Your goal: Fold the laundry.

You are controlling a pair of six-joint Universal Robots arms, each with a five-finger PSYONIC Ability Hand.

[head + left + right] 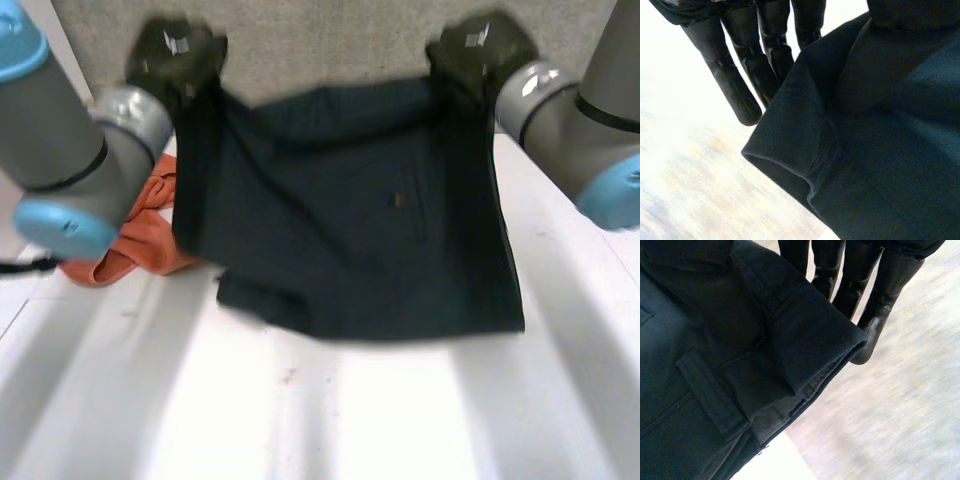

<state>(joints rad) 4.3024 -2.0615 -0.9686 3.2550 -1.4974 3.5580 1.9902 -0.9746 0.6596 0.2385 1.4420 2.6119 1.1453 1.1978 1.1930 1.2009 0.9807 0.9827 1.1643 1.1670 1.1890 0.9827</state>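
The dark garment (pixel 350 220) hung spread above the white worktop (pixel 400 420), a grey surface (pixel 320 40) behind it. The left hand (pixel 178 50) pinched one top corner and the right hand (pixel 478 48) the other, with straight fingers (pixel 735 85) behind the cloth. An orange cloth (pixel 140 240) lay on the worktop beneath the left arm.

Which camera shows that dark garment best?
The head view: the whole dark garment hangs between the left hand and right hand. Each wrist view shows one held corner of it, close up.
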